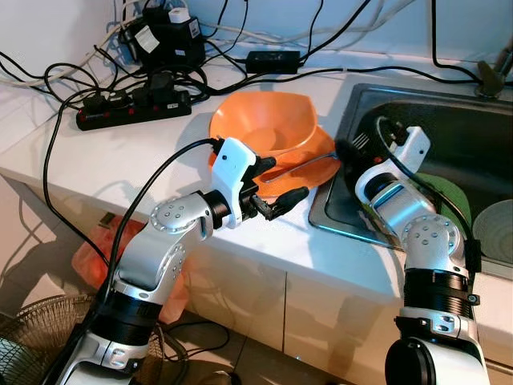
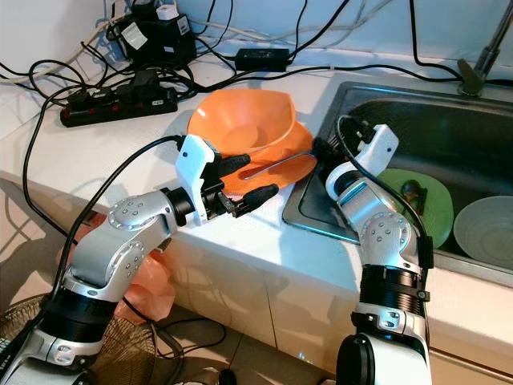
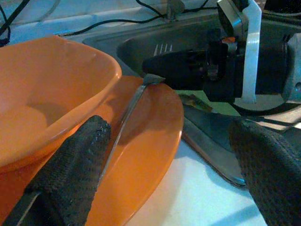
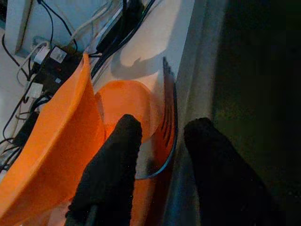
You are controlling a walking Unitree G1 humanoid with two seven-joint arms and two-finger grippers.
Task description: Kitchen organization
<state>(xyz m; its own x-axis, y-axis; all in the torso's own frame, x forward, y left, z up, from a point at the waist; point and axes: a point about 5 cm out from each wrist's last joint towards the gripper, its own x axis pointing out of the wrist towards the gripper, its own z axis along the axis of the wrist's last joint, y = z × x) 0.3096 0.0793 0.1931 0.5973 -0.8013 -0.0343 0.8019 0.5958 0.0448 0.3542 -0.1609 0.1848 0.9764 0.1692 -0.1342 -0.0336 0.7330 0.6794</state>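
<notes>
A black power strip [image 1: 132,108] with plugged-in cables lies at the back left of the white surface [image 1: 96,172], with a black adapter block [image 1: 168,36] behind it near the wall. Further right, the left gripper [image 1: 276,186] reaches over the surface edge towards the crockery, its fingers [image 3: 70,174] spread apart and grasping nothing; in the left wrist view one finger lies against the plate's rim beside a thin metal handle. Just beyond it sits a deep orange plastic bowl [image 1: 268,124], tilted, resting on a flat orange plastic plate [image 3: 141,155] that overhangs the sink's left edge. A grey metal fork lies across the plate, its handle pointing towards the left gripper. The right gripper [image 4: 162,136] meets the plate at the sink's rim, fingers [image 4: 115,160] parted, with the plate's edge and the fork's head between them. The stainless steel sink [image 1: 481,128] holds a green plate [image 2: 429,204] and a pale round dish [image 2: 485,233].
</notes>
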